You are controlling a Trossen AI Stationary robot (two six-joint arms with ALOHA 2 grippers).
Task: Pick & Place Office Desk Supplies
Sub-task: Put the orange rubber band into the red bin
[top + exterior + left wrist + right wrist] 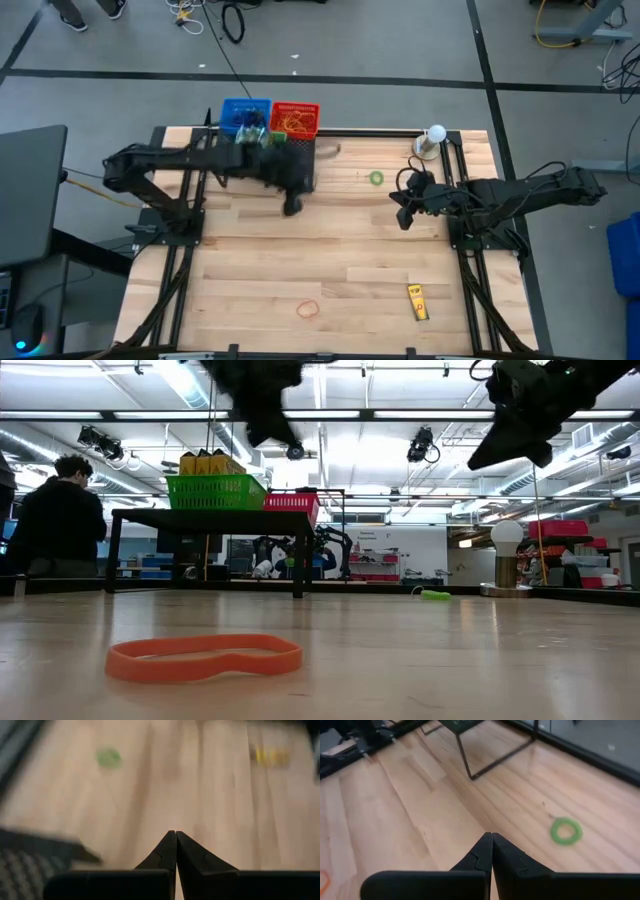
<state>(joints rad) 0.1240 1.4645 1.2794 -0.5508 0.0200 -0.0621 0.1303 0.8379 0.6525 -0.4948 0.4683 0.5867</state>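
High view: both end effectors pressed together, empty, above the counter [340, 260].
Red basket [295, 120] and blue basket [245, 115] at the back; green band [376, 178], orange band [308, 309] and yellow crayon box [417, 301] lie apart.

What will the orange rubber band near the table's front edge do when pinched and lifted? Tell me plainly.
The orange rubber band is a thin loop lying flat and wavy on the table, so it will probably sag limp when lifted. It looks very light, and being so low it may be hard to pinch and could slide if nudged.
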